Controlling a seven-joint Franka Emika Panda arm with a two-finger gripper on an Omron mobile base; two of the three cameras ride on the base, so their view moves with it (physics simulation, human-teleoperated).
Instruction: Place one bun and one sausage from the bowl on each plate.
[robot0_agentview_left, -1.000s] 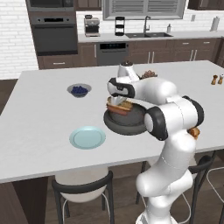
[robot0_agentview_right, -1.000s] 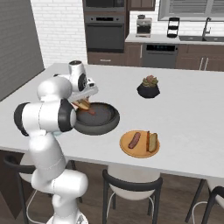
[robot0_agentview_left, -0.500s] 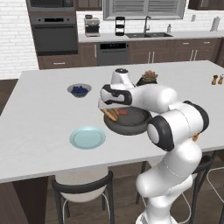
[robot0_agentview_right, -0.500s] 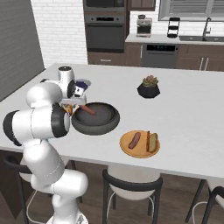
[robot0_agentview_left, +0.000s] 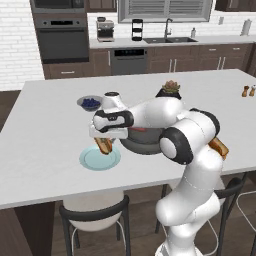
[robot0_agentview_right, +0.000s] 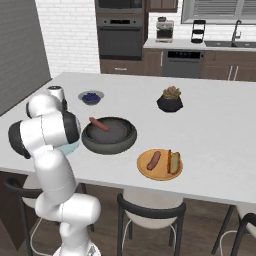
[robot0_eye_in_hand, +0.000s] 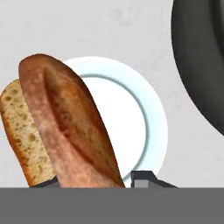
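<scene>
My gripper (robot0_agentview_left: 104, 139) is shut on a golden-tan bun (robot0_agentview_left: 104, 148) and holds it just above the pale blue plate (robot0_agentview_left: 99, 160). In the hand view the bun (robot0_eye_in_hand: 65, 127) hangs tilted over the left part of the bare blue plate (robot0_eye_in_hand: 144, 118), gripped between the fingertips (robot0_eye_in_hand: 146, 179). The dark-grey bowl (robot0_agentview_right: 110, 136) sits right of that plate with one sausage (robot0_agentview_right: 99, 124) in it. On the orange-brown plate (robot0_agentview_right: 160, 172) lie a sausage (robot0_agentview_right: 154, 160) and a bun (robot0_agentview_right: 174, 162). My arm hides part of the bowl (robot0_agentview_left: 142, 145) in the left base view.
A small bowl of blueberries (robot0_agentview_left: 90, 103) stands behind the blue plate, and a black plant pot (robot0_agentview_left: 170, 89) behind the big bowl. Salt and pepper shakers (robot0_agentview_left: 247, 91) are at the far right. Stools line the counter's near edge.
The arm has swung left out of the dark bowl with the bun in its grip and now holds it over the pale blue plate.
</scene>
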